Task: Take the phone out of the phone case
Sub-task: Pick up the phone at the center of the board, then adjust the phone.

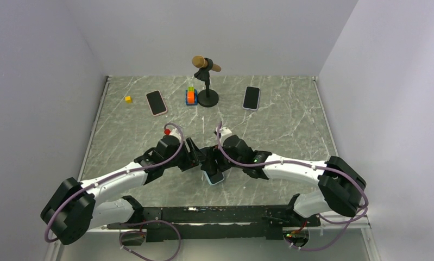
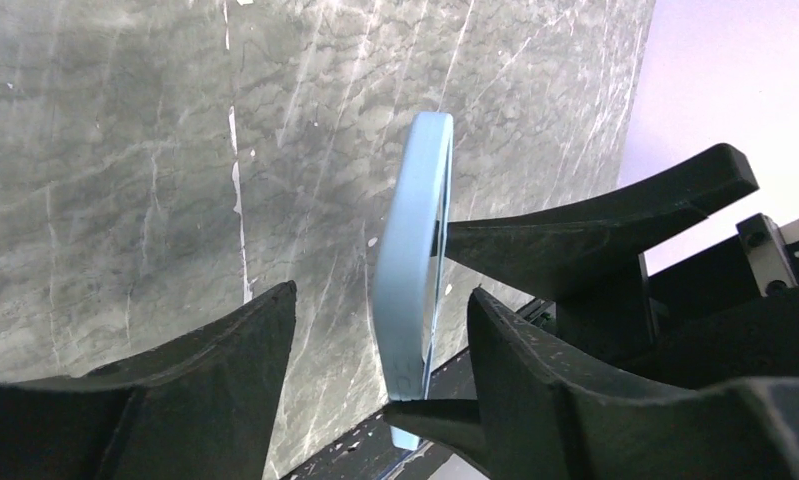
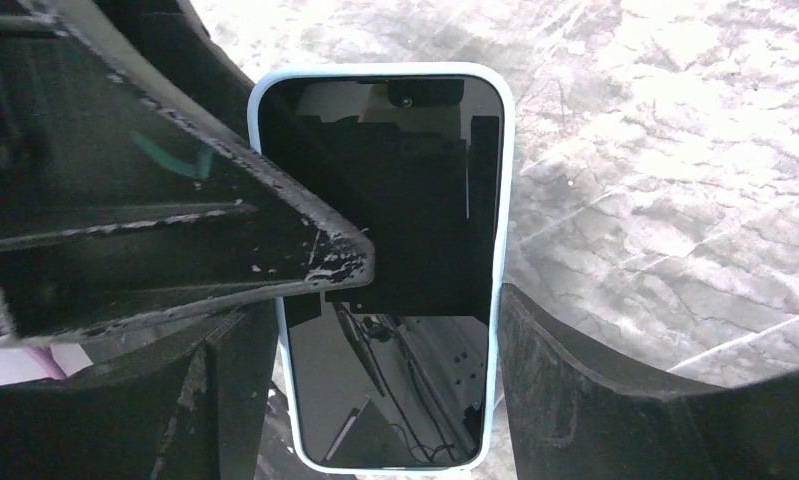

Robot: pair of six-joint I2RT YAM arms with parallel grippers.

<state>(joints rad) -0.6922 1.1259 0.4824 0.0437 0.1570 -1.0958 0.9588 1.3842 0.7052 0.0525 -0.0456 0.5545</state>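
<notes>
Phone (image 3: 390, 250) sits in its blue case (image 2: 410, 270), your right jaws clamped on its edges; left jaws straddle it with a gap, one finger hidden behind it.

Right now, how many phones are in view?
3. The blue-cased phone is held aloft in the right gripper; a second phone lies left of the microphone stand; a third phone lies right of it. None appears hidden.

We see the left gripper (image 1: 202, 161) and right gripper (image 1: 221, 161) meeting at a light-blue phone case (image 1: 214, 178) near the table (image 1: 296, 136) front. Farther back: left phone (image 1: 156, 102), right phone (image 1: 251, 98), microphone stand (image 1: 207, 81), block stack (image 1: 190, 97), yellow cube (image 1: 128, 99).
</notes>
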